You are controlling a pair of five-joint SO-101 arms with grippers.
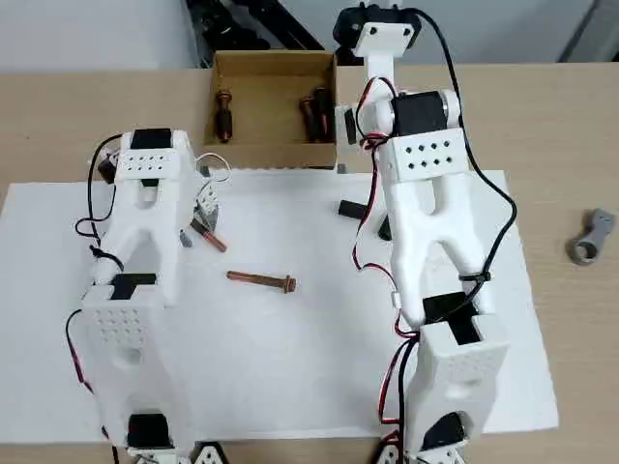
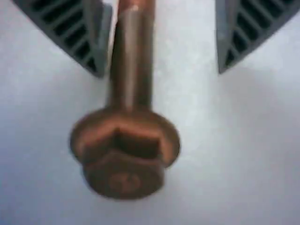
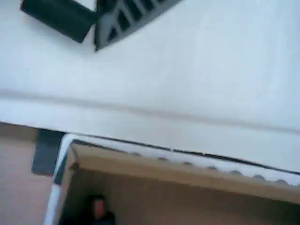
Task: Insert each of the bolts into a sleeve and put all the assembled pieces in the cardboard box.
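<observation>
A copper bolt [image 2: 126, 150] lies on the white sheet between the fingers of my left gripper [image 2: 160, 65], head toward the camera. Its shank touches one finger [image 2: 89, 42] with a gap to the other, so the gripper is open. From above, this bolt [image 1: 209, 236] sits just beside the left gripper [image 1: 205, 215]. A second bolt [image 1: 262, 280] lies loose mid-sheet. A black sleeve [image 1: 353, 208] rests near the right arm; the same sleeve [image 3: 56, 16] lies close to my right gripper [image 3: 122, 18]. The cardboard box [image 1: 274, 153] holds assembled pieces [image 1: 314, 111].
The box's near wall [image 3: 187, 173] borders the far edge of the white sheet [image 1: 290, 367]. A grey part [image 1: 590, 237] lies on the bare table at the right. Red and black cables hang along both arms.
</observation>
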